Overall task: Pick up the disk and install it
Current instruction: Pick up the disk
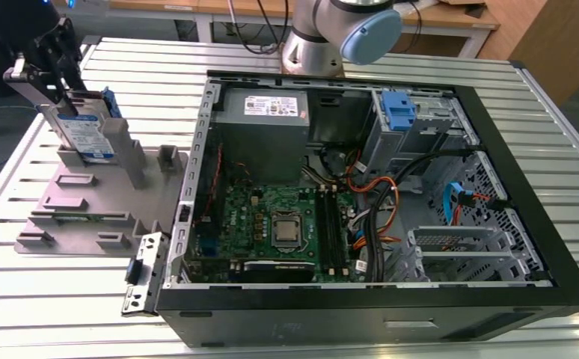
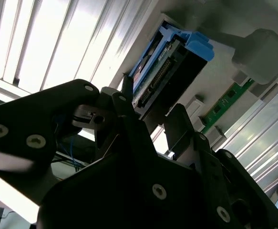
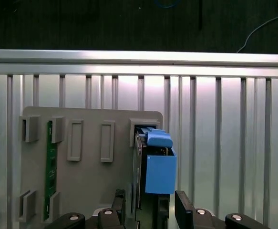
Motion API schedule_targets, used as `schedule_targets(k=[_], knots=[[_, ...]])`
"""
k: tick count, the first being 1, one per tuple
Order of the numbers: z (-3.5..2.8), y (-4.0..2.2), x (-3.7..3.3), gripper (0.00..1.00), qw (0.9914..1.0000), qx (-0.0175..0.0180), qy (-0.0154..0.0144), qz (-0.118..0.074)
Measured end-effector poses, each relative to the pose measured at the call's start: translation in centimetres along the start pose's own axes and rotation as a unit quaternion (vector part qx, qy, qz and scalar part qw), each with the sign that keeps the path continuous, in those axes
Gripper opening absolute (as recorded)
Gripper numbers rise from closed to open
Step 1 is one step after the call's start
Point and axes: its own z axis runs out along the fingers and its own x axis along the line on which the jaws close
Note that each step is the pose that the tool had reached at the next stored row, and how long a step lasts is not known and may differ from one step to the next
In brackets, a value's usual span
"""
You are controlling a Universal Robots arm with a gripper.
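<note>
At the near edge of the slatted table [image 1: 559,112]: open computer case [image 1: 369,318], motherboard exposed. Beside it, toward the exterior view's left: grey holder [image 1: 80,202]. On the holder, upright: disk [image 1: 88,138], blue rails. Over the disk: gripper [image 1: 70,97], jaws parted, one either side of it. Farthest: arm base [image 1: 315,45]

disk [image 1: 89,137] | silver drive, white-and-blue label, blue side rails | upright on edge | in grey holder [image 1: 80,203] slot, exterior view's left, outside computer case [image 1: 369,321]
</note>
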Motion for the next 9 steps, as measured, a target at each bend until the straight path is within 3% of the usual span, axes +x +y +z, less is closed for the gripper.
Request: schedule_targets(k=[9], knots=[[0.07,-0.01,0.00,0.53,0.99999,0.0002,-0.0012,0.004]])
